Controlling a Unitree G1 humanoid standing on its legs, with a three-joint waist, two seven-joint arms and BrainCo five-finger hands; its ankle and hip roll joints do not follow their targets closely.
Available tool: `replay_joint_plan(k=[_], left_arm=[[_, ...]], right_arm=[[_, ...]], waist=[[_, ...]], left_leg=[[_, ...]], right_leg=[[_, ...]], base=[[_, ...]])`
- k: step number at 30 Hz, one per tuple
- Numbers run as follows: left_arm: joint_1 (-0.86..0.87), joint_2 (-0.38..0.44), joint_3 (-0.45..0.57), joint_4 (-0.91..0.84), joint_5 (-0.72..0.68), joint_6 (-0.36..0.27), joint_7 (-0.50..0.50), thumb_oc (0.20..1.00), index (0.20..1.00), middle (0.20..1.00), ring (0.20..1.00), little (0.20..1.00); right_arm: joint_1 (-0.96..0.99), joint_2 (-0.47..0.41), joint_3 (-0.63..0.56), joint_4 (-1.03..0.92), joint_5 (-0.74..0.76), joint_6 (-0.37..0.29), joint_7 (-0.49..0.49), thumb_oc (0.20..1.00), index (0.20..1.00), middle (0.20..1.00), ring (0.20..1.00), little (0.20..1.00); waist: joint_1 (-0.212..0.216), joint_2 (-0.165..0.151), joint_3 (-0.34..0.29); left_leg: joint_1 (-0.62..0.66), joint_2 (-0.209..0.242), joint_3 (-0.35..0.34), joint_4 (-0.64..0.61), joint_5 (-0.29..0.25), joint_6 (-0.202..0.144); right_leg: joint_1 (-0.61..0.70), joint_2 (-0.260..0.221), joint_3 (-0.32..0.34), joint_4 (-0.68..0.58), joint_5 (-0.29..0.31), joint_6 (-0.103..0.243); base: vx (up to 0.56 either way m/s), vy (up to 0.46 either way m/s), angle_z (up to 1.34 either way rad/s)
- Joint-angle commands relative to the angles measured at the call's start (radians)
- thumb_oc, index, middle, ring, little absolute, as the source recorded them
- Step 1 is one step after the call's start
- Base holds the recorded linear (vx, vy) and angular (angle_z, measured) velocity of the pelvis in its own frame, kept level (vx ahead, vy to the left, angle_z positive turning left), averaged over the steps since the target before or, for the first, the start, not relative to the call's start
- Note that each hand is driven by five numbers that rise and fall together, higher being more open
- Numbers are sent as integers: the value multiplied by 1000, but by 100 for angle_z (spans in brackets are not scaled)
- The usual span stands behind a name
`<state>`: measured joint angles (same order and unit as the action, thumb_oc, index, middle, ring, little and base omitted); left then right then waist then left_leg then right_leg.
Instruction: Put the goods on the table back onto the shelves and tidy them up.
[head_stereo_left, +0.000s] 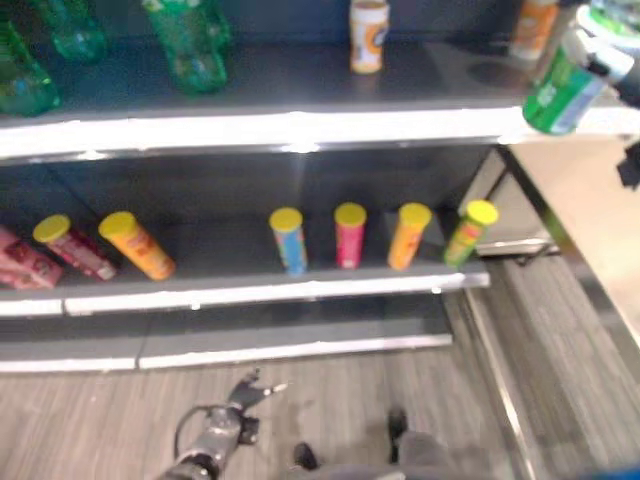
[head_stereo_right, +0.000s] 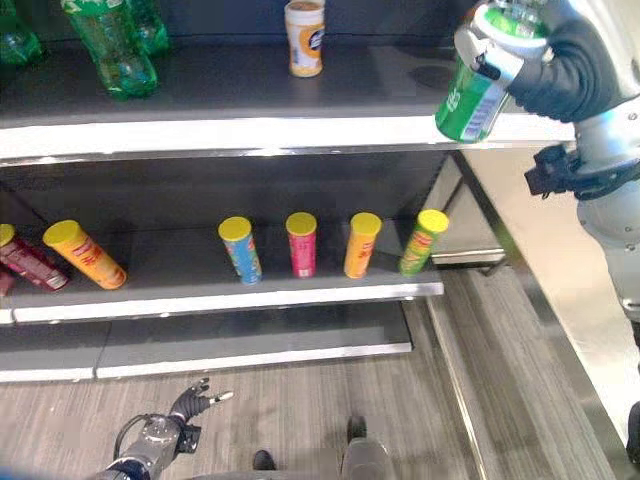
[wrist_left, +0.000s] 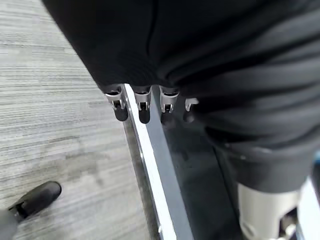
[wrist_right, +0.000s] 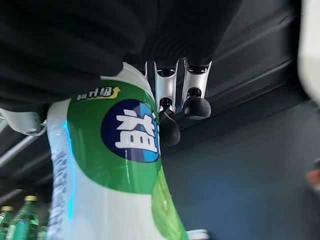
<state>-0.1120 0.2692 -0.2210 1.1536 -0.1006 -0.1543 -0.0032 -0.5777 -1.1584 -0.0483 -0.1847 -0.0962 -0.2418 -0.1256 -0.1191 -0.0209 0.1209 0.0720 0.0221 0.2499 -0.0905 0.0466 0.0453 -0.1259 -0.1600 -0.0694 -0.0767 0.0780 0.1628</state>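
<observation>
Up top, right hand (head_stereo_right: 560, 70) curled round green can (head_stereo_right: 470, 95); wrist cam: label close-up.

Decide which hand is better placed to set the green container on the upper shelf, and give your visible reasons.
The right hand: it already grips the green container at the upper shelf edge. The left hand hangs low near the floor, holding nothing.

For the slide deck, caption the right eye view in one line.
Right robot hand holds a green-and-white labelled container at the upper grey shelf, above yellow-lidded snack tubes.
</observation>
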Motion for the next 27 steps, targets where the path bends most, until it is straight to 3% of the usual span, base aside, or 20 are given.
replay_joint_plan(k=[1, 7, 16, 20, 27], left_arm=[[56, 19, -8, -7, 12, -18, 3, 1000, 1000, 1000, 1000, 1000], [98, -2, -16, 6, 2, -13, -2, 1000, 1000, 1000, 1000, 1000], [119, -2, -25, 13, -21, -3, -5, 1000, 1000, 1000, 1000, 1000], [116, 9, -36, 15, -41, -3, -3, 1000, 1000, 1000, 1000, 1000], [112, 5, -39, 17, -55, -4, 1, 1000, 1000, 1000, 1000, 1000]], right_arm=[[-88, -23, 12, 24, 55, 12, -11, 200, 200, 200, 200, 200], [-164, -8, 130, 68, 83, 12, 37, 200, 200, 200, 200, 200], [-315, -1, 319, 232, 43, 41, 56, 200, 200, 200, 200, 200], [-456, 16, 475, 393, 37, 54, 66, 200, 200, 200, 200, 200], [-533, 39, 556, 488, 14, 61, 65, 200, 200, 200, 200, 200]], waist=[[38, -7, -13], [83, -12, -52], [121, -14, -61], [143, -14, -70], [148, -7, -75]], left_leg=[[15, 65, 80, 3, -31, -141], [29, 68, 71, 3, -33, -161], [43, 77, 62, 5, -19, -179], [44, 81, 54, 13, -12, -186], [46, 82, 51, 15, -8, -188]], right_leg=[[104, -7, -14, 106, -70, 11], [224, -3, -119, -3, -70, 6], [275, 8, -163, -7, -95, -9], [295, 14, -189, -10, -104, -16], [305, 18, -202, -8, -109, -20]], base=[[52, -49, 98], [74, -76, 16], [21, -63, 14], [1, -76, 13], [8, -36, 11]])
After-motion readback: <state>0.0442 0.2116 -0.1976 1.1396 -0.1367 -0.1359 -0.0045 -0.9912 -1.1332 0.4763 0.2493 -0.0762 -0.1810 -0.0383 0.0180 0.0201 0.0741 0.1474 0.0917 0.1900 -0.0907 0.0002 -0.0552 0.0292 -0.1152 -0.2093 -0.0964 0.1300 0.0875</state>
